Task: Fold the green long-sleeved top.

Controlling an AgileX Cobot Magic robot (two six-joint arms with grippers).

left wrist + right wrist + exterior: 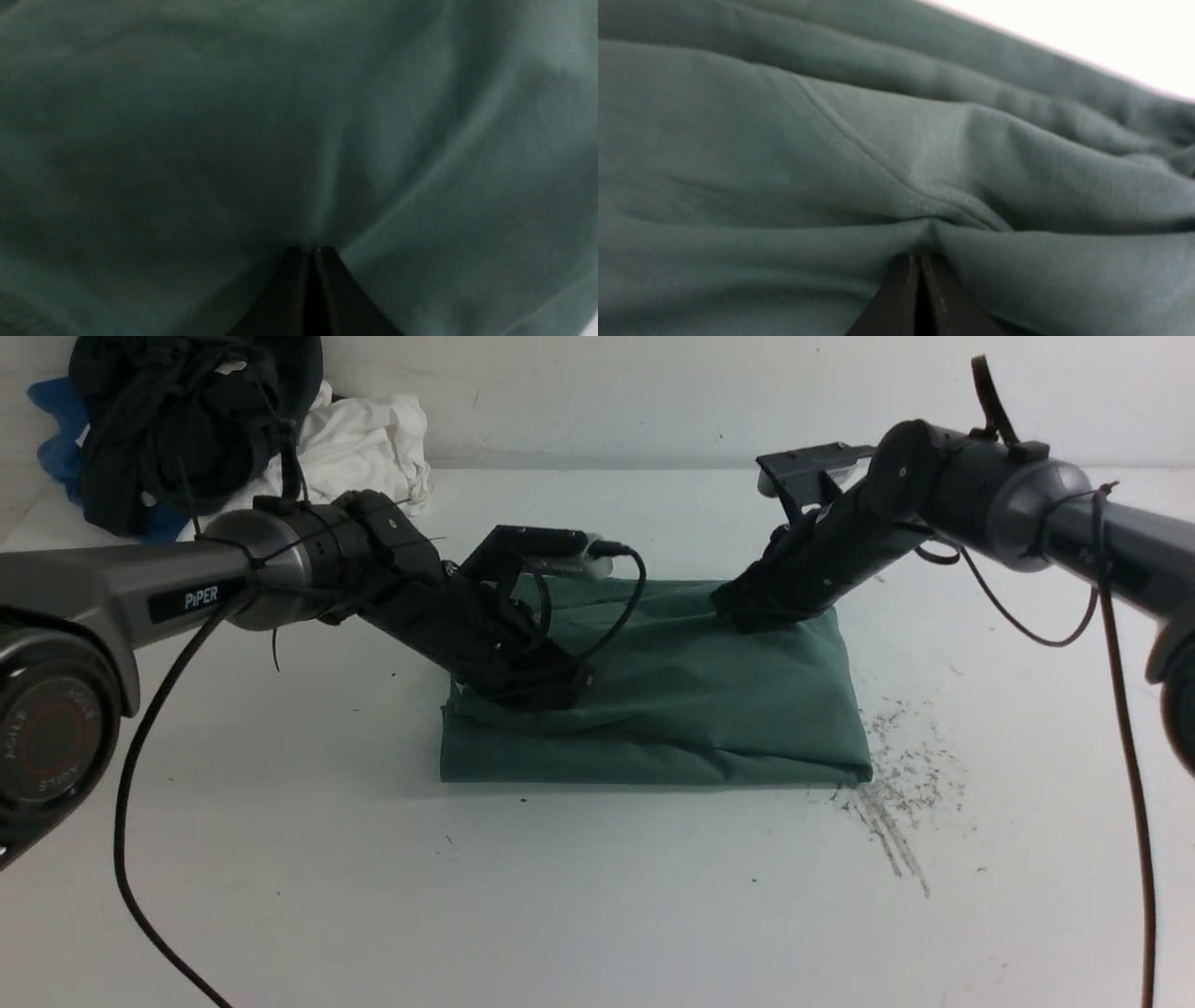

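In the middle of the white table (280, 859) lies the green long-sleeved top (691, 709), folded into a flat block. My left gripper (537, 695) presses on the cloth near its left edge, fingers tight together. My right gripper (742, 611) pinches the cloth at its far right corner, fingers squeezed together too.

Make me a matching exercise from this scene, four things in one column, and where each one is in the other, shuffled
Things:
1. green long-sleeved top
2. black garment
3. left gripper
4. right gripper

Places:
A. heaped at the table's far left corner
B. shut on cloth at the top's far right part
C. folded at the table's middle
D. shut, pressing on cloth at the top's left part

Pairs: 1-C, 2-A, 3-D, 4-B
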